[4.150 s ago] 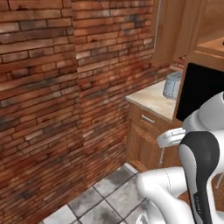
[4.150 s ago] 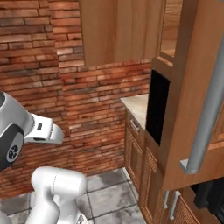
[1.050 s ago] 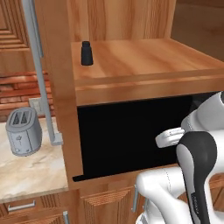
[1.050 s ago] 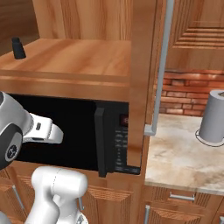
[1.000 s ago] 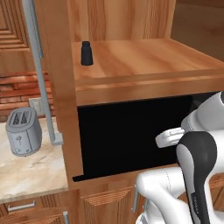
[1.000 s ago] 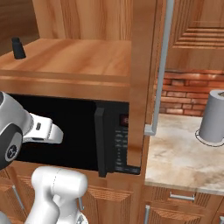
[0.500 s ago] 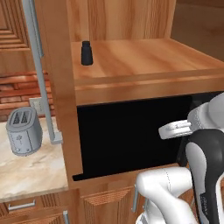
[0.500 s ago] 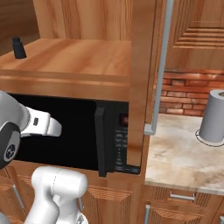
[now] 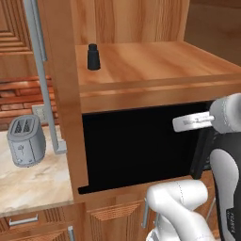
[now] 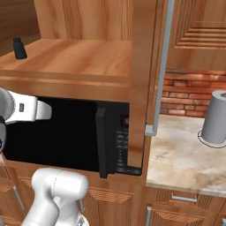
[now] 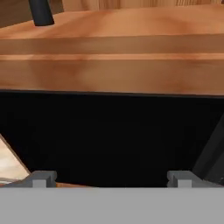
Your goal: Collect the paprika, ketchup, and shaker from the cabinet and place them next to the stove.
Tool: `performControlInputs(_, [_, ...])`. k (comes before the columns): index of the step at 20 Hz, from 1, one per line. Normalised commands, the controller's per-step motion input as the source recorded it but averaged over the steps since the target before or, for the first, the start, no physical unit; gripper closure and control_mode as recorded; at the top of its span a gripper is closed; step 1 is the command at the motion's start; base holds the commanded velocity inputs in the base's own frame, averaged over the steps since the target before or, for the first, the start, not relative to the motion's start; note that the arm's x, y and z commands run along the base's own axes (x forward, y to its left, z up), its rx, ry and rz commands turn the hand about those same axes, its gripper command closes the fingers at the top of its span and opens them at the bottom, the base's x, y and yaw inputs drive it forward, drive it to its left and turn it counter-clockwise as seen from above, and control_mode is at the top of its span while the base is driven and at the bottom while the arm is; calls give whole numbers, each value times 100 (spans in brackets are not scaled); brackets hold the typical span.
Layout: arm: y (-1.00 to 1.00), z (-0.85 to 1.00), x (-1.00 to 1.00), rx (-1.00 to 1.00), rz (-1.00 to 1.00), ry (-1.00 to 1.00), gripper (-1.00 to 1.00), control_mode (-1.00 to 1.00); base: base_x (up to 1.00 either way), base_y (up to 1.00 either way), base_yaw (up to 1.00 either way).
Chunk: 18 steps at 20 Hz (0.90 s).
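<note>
The shaker [image 9: 93, 57], a small black cylinder with a narrower top, stands upright at the left of the cabinet [image 9: 155, 66] shelf. The right base view shows the shaker [image 10: 18, 48] at the far left of the cabinet [image 10: 79, 57] plank. My gripper [image 11: 111, 179] is open, its fingertips [image 11: 41, 178] wide apart with nothing between them. It faces the black recess below the shelf, and the shaker [image 11: 41, 12] is up and to the left, well apart. The paprika, the ketchup and the stove are out of view.
A microwave [image 10: 118, 141] fills the black recess [image 9: 136, 141]. Open cabinet doors with long grey handles [image 9: 40, 52] [image 10: 161, 66] stand at both sides. A grey toaster [image 9: 24, 140] sits on the marble counter [image 9: 28, 186] at left, a grey paper towel roll at right.
Since the earliest frames the base has driven from a brick wall to face the cabinet. In the last second the views hold still, my wrist has lifted, and the jaws stay open.
</note>
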Motion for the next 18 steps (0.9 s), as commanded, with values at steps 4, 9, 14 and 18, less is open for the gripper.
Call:
performControlInputs(4, [29,68,0,0,2,-23,-100,-100,0,0,0])
performControlInputs(9, [13,56,0,0,2,-26,-100,-100,0,0,0])
performControlInputs(14, [9,44,0,0,3,-23,-100,-100,0,0,0])
performControlInputs(18, [1,38,0,0,4,-24,-100,-100,0,0,0])
